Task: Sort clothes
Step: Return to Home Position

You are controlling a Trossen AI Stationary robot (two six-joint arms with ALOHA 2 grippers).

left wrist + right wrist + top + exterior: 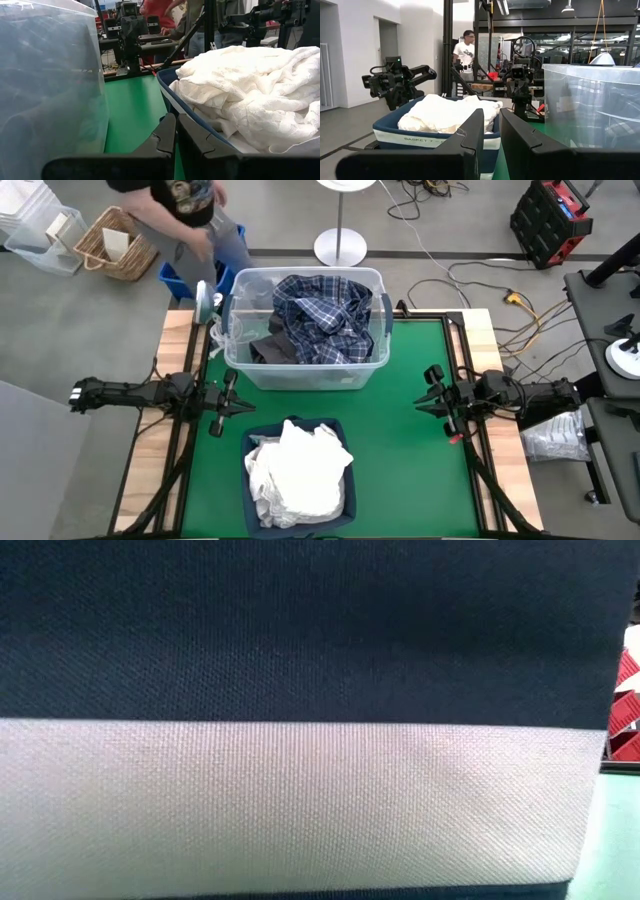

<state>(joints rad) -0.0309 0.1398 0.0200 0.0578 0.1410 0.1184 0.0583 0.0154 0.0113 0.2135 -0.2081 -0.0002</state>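
The blue-and-white plaid shirt (320,310) and a dark grey garment (272,348) lie in the clear plastic tub (372,280) at the far middle of the green mat. White garments (298,472) are heaped in the navy fabric bin (345,480) at the near middle; they also show in the left wrist view (250,90) and the right wrist view (445,112). My left gripper (240,402) is shut and empty, left of the gap between tub and bin. My right gripper (428,395) is shut and empty, to the right. The teal and beige garments do not show.
A person (185,210) bends over the table's far left corner, beside the tub, with something white and teal (206,300) there. The bin's wall (300,690) fills the low view. Bare green mat (420,470) lies right of the bin and between the grippers.
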